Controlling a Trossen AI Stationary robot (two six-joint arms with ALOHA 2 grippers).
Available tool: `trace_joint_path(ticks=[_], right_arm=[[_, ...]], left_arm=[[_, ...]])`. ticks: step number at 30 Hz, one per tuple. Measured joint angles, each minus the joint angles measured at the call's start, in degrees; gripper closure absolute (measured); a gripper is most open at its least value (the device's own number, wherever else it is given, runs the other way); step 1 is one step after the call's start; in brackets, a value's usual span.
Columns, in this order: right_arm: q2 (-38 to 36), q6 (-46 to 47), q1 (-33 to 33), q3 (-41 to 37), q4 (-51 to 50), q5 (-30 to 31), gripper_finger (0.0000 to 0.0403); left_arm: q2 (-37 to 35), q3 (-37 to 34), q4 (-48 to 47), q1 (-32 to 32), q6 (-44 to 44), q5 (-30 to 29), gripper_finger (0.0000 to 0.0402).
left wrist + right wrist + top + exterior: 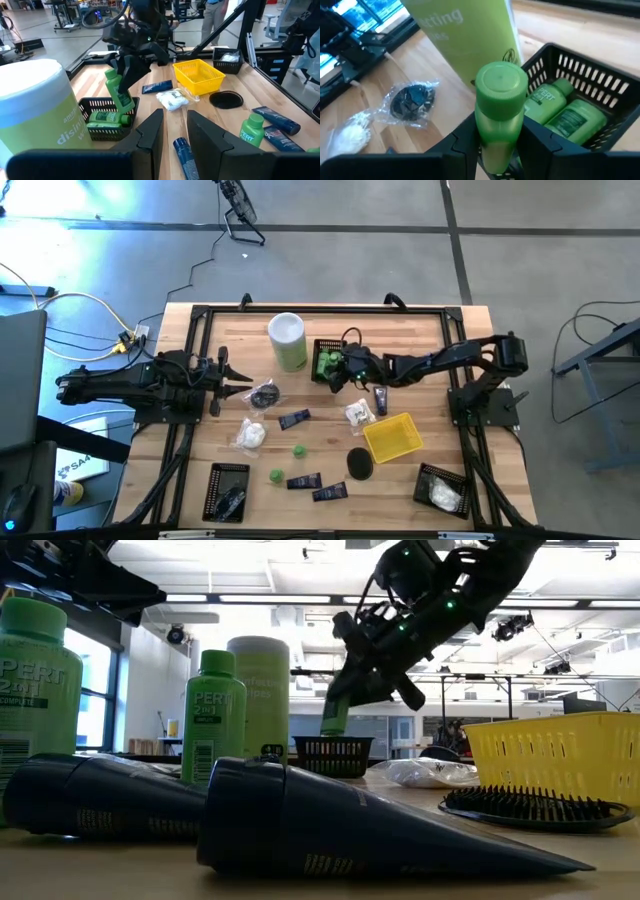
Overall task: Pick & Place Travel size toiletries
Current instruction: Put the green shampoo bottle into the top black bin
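Grey polished concrete floor (520, 240) crossed by dark seam lines, yellow and black cables (70, 305) trailing beside the light wooden plank counter (420, 340), bright white ceiling (300, 575) with strip lights, tall windows (95, 680)

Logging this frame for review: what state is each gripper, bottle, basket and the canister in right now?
Right gripper: shut on green bottle, over the black basket.
Black basket: holds two green bottles lying down.
Left gripper: open, empty, parked beside the canister.
Canister: upright.
Yellow basket: empty, upright.
Loose green bottles: standing on the table.
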Motion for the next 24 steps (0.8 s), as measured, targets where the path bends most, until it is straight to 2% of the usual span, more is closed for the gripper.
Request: trace_joint_path(ticks=[6,16,20,24], right_arm=[[0.0,-2.15,0.01,0.0,-0.58,0.52,0.0274],[-0.02,-2.79,0.04,0.02,-0.13,8.28,0.0166],[-0.02,-3.35,0.01,0.02,1.62,8.59,0.0156],[-0.02,-4.64,0.03,0.02,2.22,11.36,0.0169]], left_arm=[[0.0,0.0,0.02,0.0,0.0,0.02,0.0318],[0.0,-0.01,0.04,0.01,-0.04,0.07,0.0318],[0.0,0.0,0.04,0.02,-0.05,0.24,0.0318],[0.0,0.0,0.04,0.0,-0.07,0.24,0.0318]])
